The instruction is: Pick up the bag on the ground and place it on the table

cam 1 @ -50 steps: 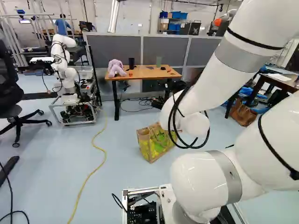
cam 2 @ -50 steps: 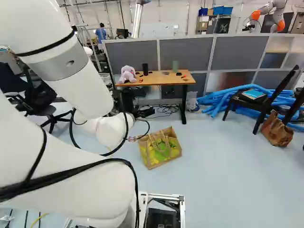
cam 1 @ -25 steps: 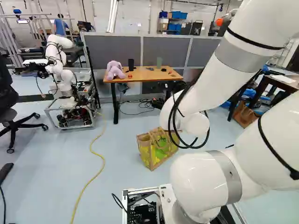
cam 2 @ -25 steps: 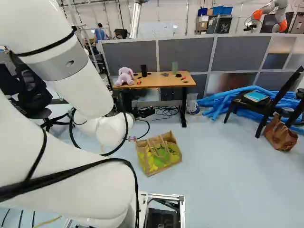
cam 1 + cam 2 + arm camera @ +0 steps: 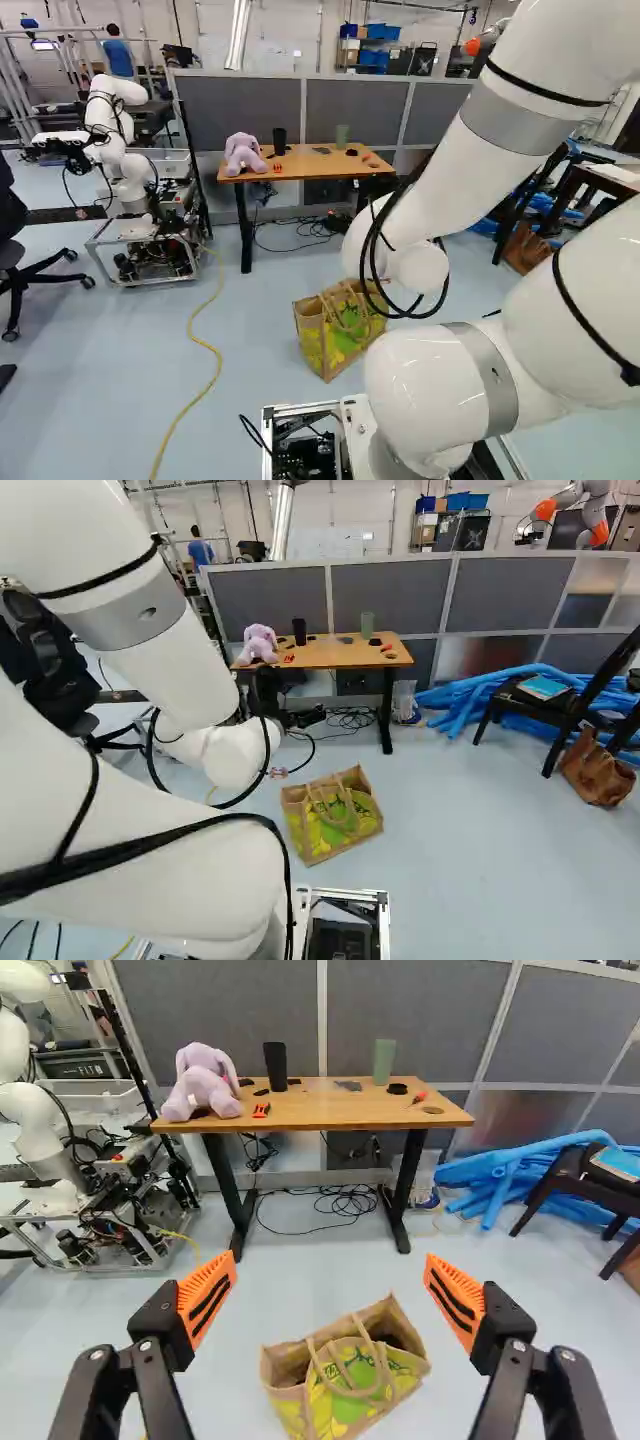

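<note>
Claw (image 5: 330, 1268) wide open, so I'd roll fwd slow, ctr over bag (image 5: 345, 1415), & lower w/ its handles (image 5: 350, 1392) betw. my fingers (image 5: 207, 1298).

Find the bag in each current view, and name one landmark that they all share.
Left base view: the bag is on the floor, a little below the middle, with the arm covering part of its right side.
Right base view: below the middle, to the right of the arm.
Wrist view: seen through the open gripper, nearer than the table.
Shared landmark: the table with the purple plush toy on it.
</note>
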Controlling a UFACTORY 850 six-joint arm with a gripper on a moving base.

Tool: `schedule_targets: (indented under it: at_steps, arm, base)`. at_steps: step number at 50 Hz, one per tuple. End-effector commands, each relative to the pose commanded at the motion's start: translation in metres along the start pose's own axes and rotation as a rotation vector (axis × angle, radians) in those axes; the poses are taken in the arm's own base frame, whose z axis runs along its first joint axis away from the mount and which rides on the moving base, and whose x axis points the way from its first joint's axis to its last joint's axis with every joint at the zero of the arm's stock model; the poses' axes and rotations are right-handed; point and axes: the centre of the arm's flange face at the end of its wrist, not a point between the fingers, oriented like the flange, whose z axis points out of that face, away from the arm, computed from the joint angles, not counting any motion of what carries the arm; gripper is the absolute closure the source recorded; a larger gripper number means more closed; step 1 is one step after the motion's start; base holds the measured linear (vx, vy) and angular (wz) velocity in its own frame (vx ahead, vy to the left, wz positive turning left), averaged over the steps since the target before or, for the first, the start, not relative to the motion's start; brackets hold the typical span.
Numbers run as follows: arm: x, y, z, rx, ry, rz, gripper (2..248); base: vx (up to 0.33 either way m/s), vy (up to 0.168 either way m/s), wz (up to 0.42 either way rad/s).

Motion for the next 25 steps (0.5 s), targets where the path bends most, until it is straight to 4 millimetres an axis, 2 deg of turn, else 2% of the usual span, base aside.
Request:
schedule_targets:
  at_steps: [25]
  arm:
    - [0.0, 0.0, 0.0, 0.0, 0.0, 0.0, 3]
  base:
    - [0.118, 0.001, -0.008]
